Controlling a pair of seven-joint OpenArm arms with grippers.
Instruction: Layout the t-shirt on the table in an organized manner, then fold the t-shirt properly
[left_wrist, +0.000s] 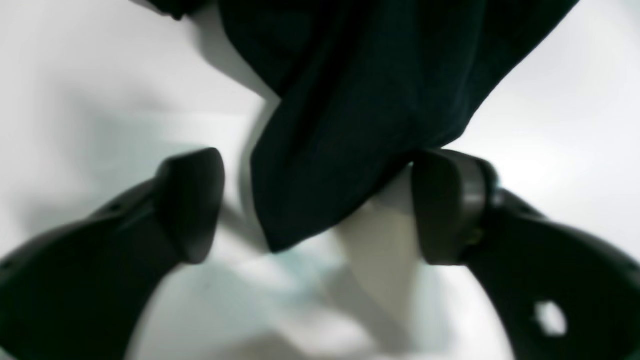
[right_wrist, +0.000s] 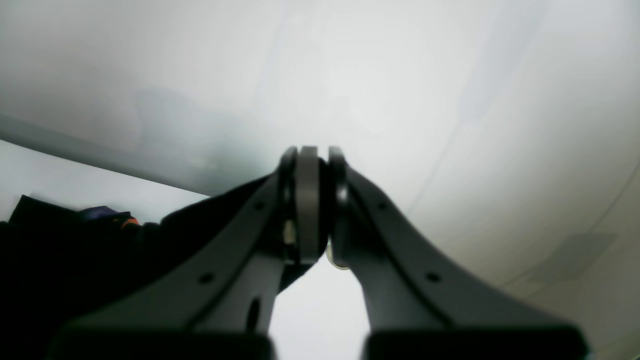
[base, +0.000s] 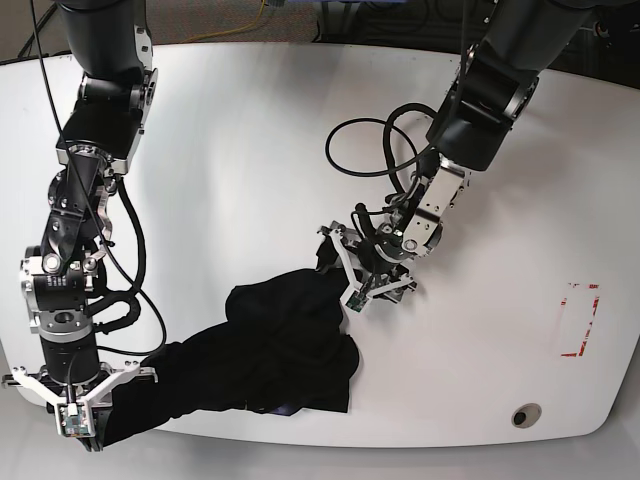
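The black t-shirt (base: 290, 340) lies crumpled on the white table (base: 230, 150), stretched from the centre toward the front left corner. My left gripper (base: 345, 275) sits at its upper right corner. In the left wrist view its jaws (left_wrist: 320, 205) stand open with a hanging fold of the t-shirt (left_wrist: 350, 100) between them, brushing the right finger (left_wrist: 445, 205). My right gripper (base: 85, 425) is at the front left edge, shut on the t-shirt's far end. In the right wrist view its pads (right_wrist: 310, 200) are pressed together, with dark cloth (right_wrist: 60, 250) trailing left.
A red rectangular outline (base: 580, 320) marks the table at the right. A round metal insert (base: 526, 414) sits near the front right edge. A black cable loop (base: 360, 150) hangs off the left arm. The purple neck patch (right_wrist: 100, 214) and the orange print (right_wrist: 129, 222) peek out.
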